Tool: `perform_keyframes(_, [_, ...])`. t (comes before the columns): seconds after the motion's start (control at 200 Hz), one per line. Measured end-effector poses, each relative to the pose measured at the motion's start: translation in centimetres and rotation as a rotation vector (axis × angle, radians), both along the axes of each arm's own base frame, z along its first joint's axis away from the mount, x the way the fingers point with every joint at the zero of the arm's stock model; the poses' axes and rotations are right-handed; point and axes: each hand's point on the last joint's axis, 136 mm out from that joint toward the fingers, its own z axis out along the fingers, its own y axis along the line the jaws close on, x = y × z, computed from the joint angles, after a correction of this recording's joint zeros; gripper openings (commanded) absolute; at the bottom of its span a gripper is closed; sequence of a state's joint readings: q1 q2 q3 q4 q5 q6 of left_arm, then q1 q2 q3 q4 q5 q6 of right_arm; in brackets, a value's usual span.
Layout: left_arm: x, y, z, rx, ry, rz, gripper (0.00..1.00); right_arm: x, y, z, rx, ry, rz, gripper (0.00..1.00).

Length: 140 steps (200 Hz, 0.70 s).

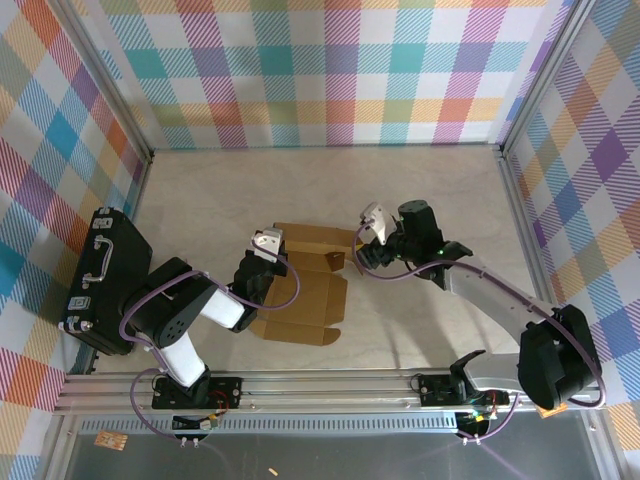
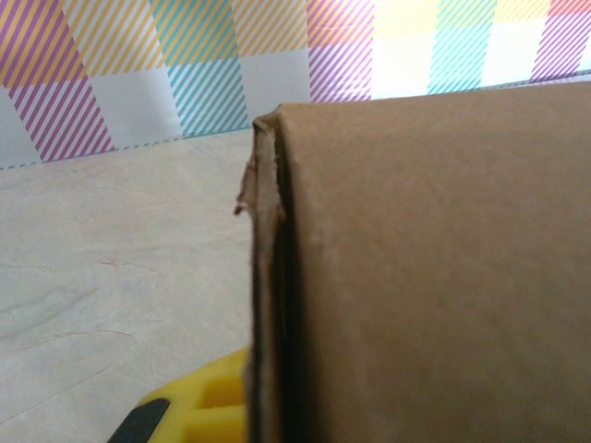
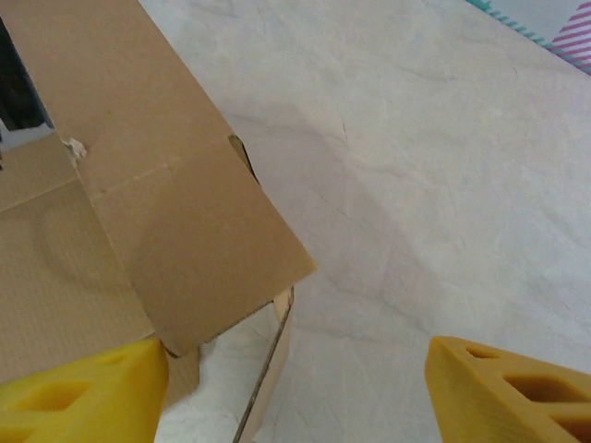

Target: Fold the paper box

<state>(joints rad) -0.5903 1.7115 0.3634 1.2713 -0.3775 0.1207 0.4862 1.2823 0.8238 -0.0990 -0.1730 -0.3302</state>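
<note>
— Brown cardboard is what I get from overhead: the paper box (image 1: 305, 292) lies partly folded on the table (image 1: 330, 190), about midway between the left and right edges and nearer the front edge than the back.

— And the arms?

— I see the left gripper (image 1: 272, 262) at the box's left side and the right gripper (image 1: 357, 262) at its right side, by a raised flap. A black hard case (image 1: 105, 280) sits at the table's left edge.

— What does your left wrist camera give you?

— A panel of the paper box (image 2: 416, 268) stands upright right in front of the lens. One yellow finger (image 2: 208, 401) touches its edge and the other is hidden behind the card. I read that pincer as closed on the panel.

— Right wrist?

— My right gripper (image 3: 295, 392) is spread wide, with one yellow finger low on each side and nothing clamped. A flap of the paper box (image 3: 185, 212) reaches down to the left finger, and I see bare table (image 3: 434, 185) beyond.
</note>
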Motion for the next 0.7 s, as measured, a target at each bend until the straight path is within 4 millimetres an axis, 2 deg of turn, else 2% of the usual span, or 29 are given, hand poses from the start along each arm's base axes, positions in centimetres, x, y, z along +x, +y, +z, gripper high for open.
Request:
perform_keyframes(0.105, [0.0, 0.0, 0.0, 0.0, 0.0, 0.002, 0.0, 1.0, -1.1, -0.4, -0.015, 0.0, -0.048, 0.63])
perform_keyframes(0.19, [0.0, 0.0, 0.0, 0.001, 0.0, 0.002, 0.0, 2.3, -2.1, -1.6, -0.046, 0.013, -0.1, 0.63])
perform_keyframes(0.325, [0.0, 0.1, -0.1, 0.002, 0.002, 0.003, 0.0, 4.0, -2.2, -2.6, -0.078, 0.033, -0.126, 0.63])
perform_keyframes(0.5, [0.1, 0.4, 0.0, -0.001, -0.001, 0.014, 0.0, 5.2, -1.5, -1.6, -0.067, 0.02, -0.12, 0.65])
perform_keyframes(0.7, [0.1, 0.3, 0.2, -0.008, -0.008, 0.011, 0.0, 4.7, -1.1, -0.9, -0.038, 0.029, -0.101, 0.71])
